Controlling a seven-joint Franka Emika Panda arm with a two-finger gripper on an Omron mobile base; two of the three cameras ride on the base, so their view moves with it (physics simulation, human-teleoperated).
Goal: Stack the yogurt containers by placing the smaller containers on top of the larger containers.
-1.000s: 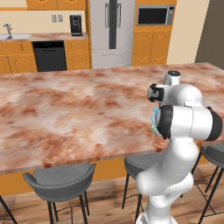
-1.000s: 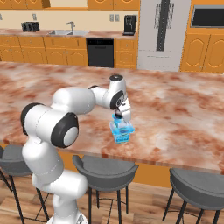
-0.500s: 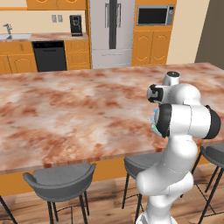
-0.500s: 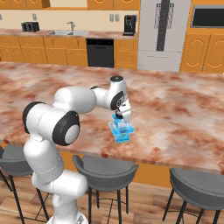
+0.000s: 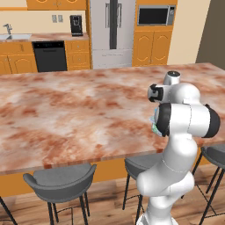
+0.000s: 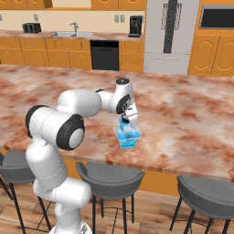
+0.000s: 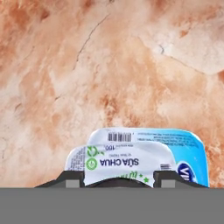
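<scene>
My gripper points down over the marble island near its front edge. In the hand view its fingertips flank a small yogurt container with a white lid and green print, and the jaws are shut on its sides. That container sits on top of a wider light-blue yogurt container, whose lid shows a barcode. In the right base view the two read as one light-blue stack resting on the counter under the hand. From the left base camera my own arm hides most of it, leaving a sliver of the stack.
The marble island counter stretches wide to both sides of the stack. Grey bar stools stand below its front edge. Cabinets, a dishwasher and a fridge line the far wall.
</scene>
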